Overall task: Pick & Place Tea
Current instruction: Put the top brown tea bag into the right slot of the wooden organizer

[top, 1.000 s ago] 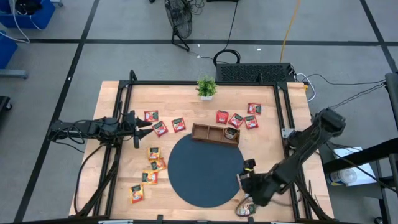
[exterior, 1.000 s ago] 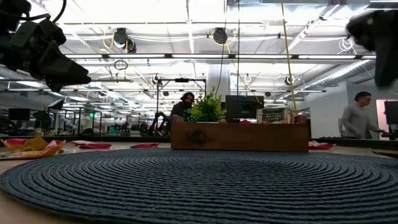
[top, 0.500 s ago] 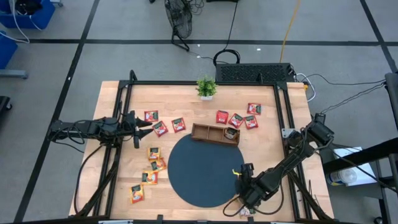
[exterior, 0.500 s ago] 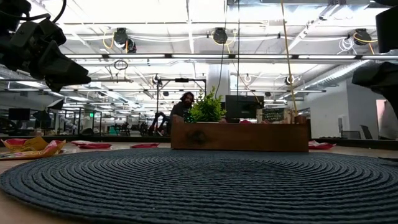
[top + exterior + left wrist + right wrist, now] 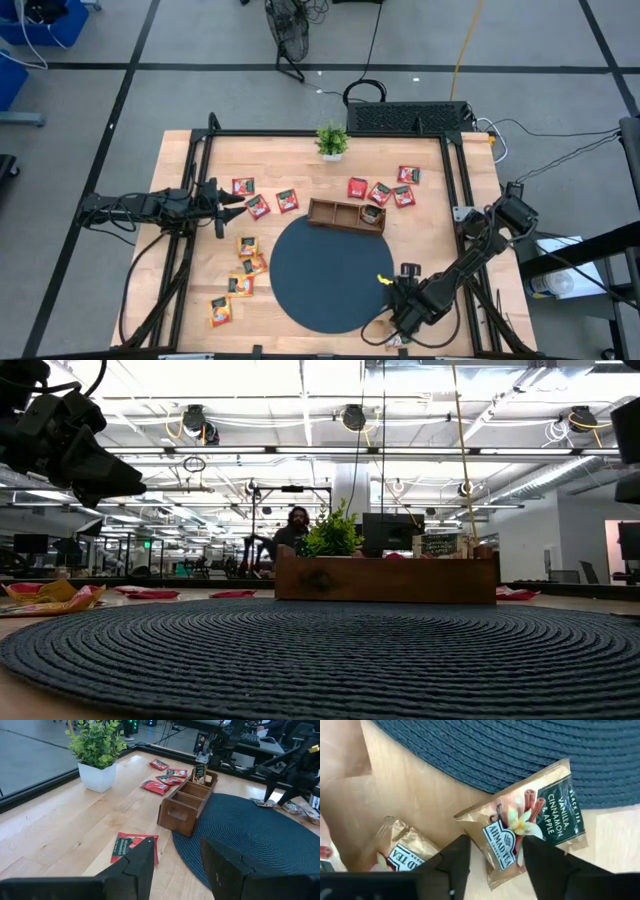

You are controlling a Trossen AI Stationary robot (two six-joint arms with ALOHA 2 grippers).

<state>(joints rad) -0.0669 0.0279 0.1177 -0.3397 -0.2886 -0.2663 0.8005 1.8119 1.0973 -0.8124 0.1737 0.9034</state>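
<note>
The right pincer (image 5: 492,857) is hanging low over the near right part of the tabletop (image 5: 430,225), in the lower right of the high view, its two dark fingers standing apart and straddling the lower edge of a gold tea sachet (image 5: 525,822). That sachet is lying flat, half on the bare wood and half overlapping the rim of the dark round mat (image 5: 330,270), which probably makes it an easy one to pinch, since one edge is riding up off the wood. A second gold sachet (image 5: 402,850) is sitting just beside it, toward the lower left of the right wrist view.

Out beyond, the wooden tray (image 5: 346,215) is waiting at the mat's far edge, seemingly the destination. Red sachets (image 5: 380,190) are lying scattered right of the tray and others left of it, with yellow-orange sachets (image 5: 240,275) left of the mat.

The left pincer (image 5: 175,865) is hovering at the left edge with its fingers apart, holding nothing.
</note>
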